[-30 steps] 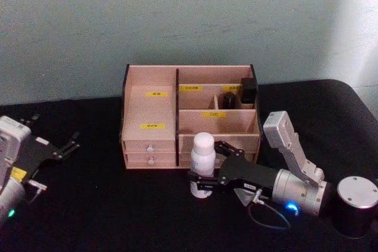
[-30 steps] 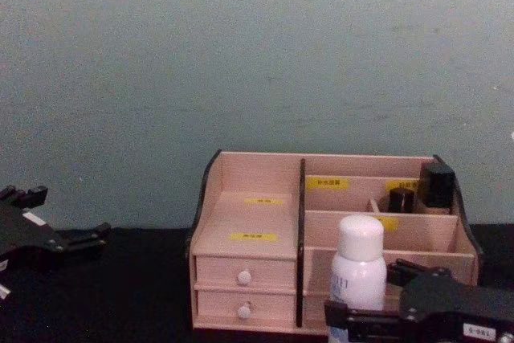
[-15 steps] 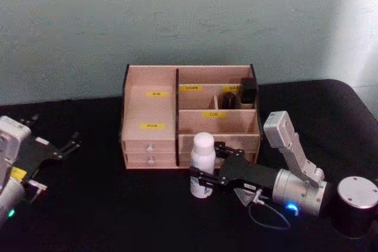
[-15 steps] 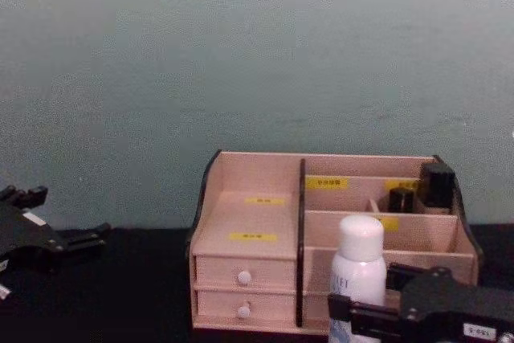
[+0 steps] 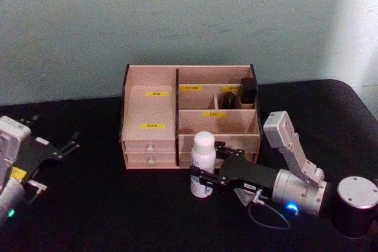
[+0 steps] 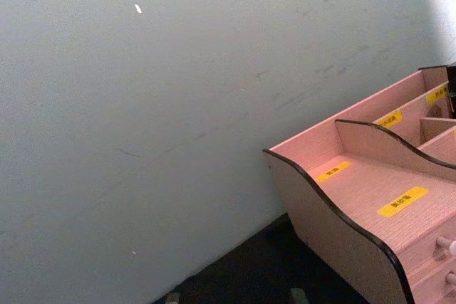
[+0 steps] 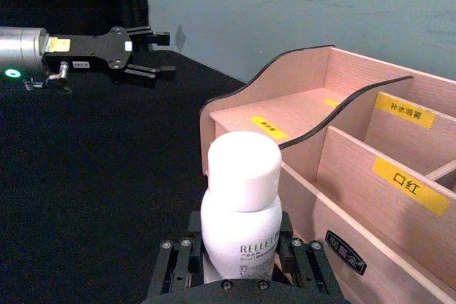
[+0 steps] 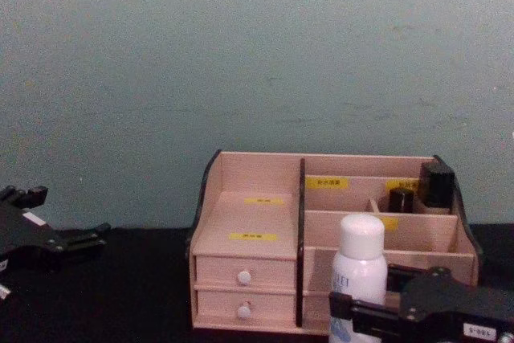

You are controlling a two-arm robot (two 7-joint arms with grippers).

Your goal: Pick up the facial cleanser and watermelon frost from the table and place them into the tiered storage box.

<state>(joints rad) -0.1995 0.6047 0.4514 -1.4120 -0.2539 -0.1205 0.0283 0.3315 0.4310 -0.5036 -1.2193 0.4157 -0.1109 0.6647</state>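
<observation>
The facial cleanser, a white bottle with a white cap, is upright just in front of the tiered storage box, before its lower right part. My right gripper is shut on the bottle's lower body. The right wrist view shows the cleanser held between the black fingers, with the box close behind. In the chest view the bottle hides part of the box. My left gripper is parked open at the far left. The watermelon frost is out of view.
Two small dark containers stand in the box's back right compartment. A dark cylinder with a silvery top stands at the table's right front. The black table lies bare between the two arms. A pale wall backs the box.
My right gripper's fingers have closed on the bottle since one second ago. The bottle has hardly shifted. The left arm has stayed put.
</observation>
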